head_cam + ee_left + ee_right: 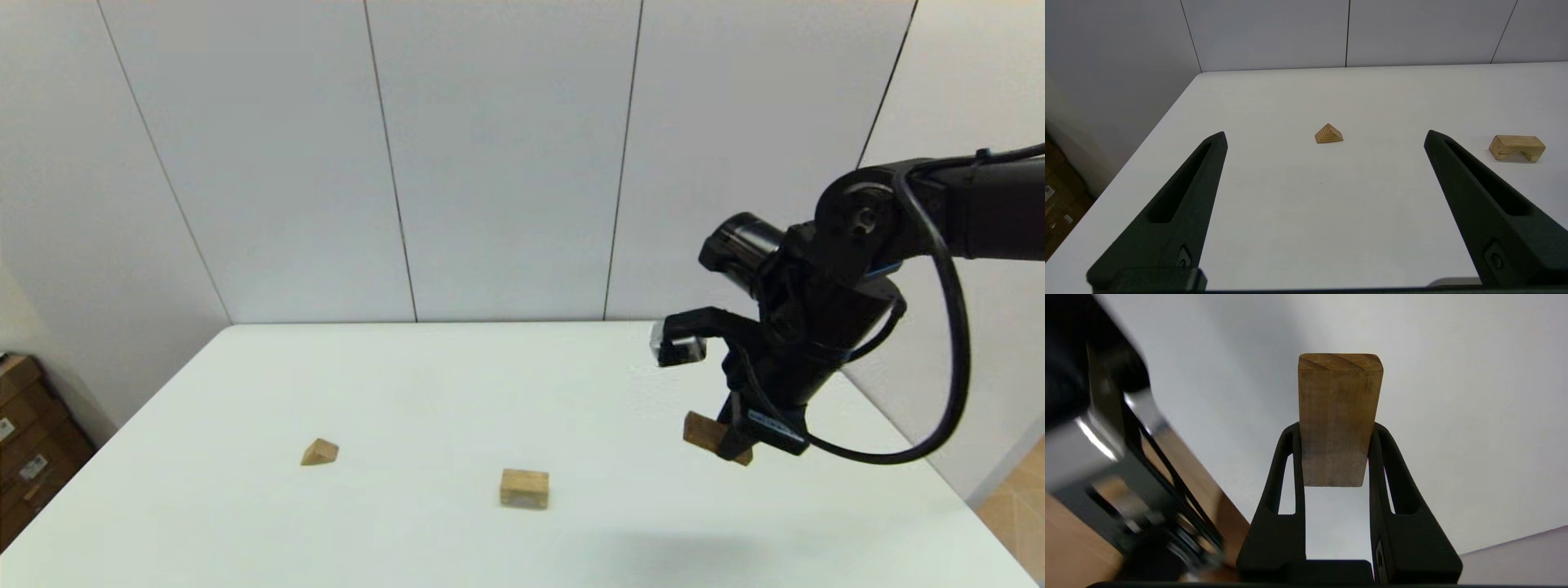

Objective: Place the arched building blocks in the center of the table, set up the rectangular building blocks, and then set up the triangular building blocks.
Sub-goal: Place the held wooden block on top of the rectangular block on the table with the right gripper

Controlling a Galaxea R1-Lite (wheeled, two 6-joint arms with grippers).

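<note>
My right gripper point(735, 441) is shut on the rectangular block point(702, 431), a brown slab held tilted over the right side of the table point(457, 384). In the right wrist view the slab point(1340, 412) sticks out past the gripper point(1336, 430). The arched block point(524, 488) lies near the table's middle front and also shows in the left wrist view point(1517, 147). To its left sits the triangular block point(319, 452). My left gripper point(1325, 134) is out of the head view; it stands open, well short of the triangular block point(1328, 134).
Cardboard boxes point(33, 457) stand on the floor beyond the table's left edge. A grey panelled wall runs behind the table. The table's right edge and the floor lie just beyond my right arm.
</note>
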